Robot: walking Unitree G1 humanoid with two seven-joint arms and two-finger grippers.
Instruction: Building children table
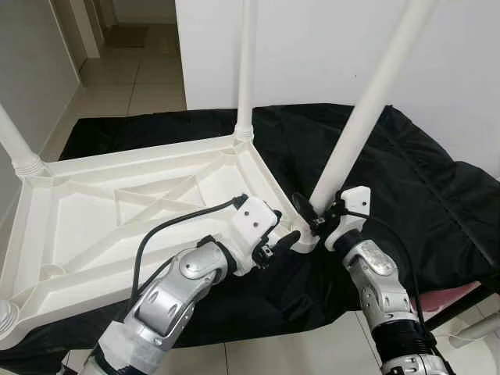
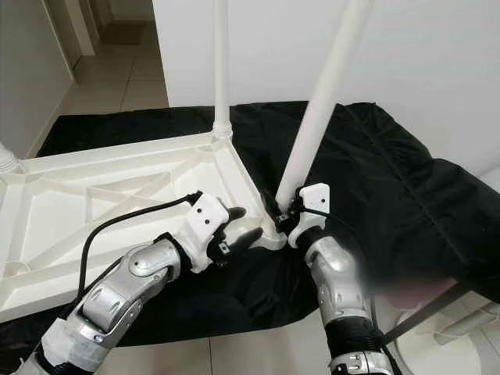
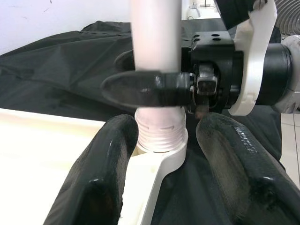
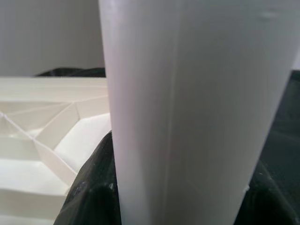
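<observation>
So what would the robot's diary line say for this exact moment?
right gripper: shut on table leg | left gripper: open at corner socket | tabletop: upside down on black cloth

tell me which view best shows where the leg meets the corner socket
The left wrist view: the leg enters its ribbed collar between the left gripper fingers, with the right gripper clamped above. The eye views show the joint small and part hidden; the right wrist view shows the leg's shaft close up.
</observation>
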